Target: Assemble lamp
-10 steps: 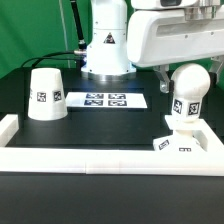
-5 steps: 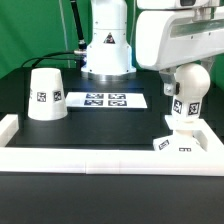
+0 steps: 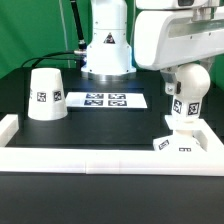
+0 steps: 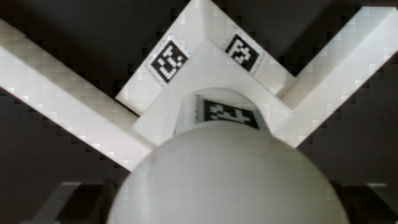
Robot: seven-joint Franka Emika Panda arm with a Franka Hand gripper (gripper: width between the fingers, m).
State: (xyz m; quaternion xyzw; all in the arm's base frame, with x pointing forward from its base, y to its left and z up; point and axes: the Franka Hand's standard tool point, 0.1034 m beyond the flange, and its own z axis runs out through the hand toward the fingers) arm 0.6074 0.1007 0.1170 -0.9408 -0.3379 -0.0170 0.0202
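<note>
**Presently: bulb upright on base, gripper overhead, jaws closed on the bulb**

Bulb [image 3: 187,97]: stands upright on the base [image 3: 184,142], round top uppermost, two square tags on its side facing the camera. In the wrist view the bulb's [image 4: 222,182] dome fills the near field, and the base [image 4: 199,72] appears beyond it with tags visible on its surfaces.

Base: lies on the black table [image 3: 100,125] at the exterior view's right. It is tucked into the corner of the white rail [image 3: 90,156], touching or just short of the front run; which of the two cannot be determined.

Shade [image 3: 45,93]: rests on the table on its wide end at the exterior view's left, well apart from the bulb and base. Two tags face forward.

Gripper [image 3: 186,66]: hangs directly above the bulb, its white housing close over the dome. The fingers have closed on the bulb.

Marker board [image 3: 105,99]: lies flat between the shade and the bulb, in front of the arm's pedestal [image 3: 107,50].
</note>
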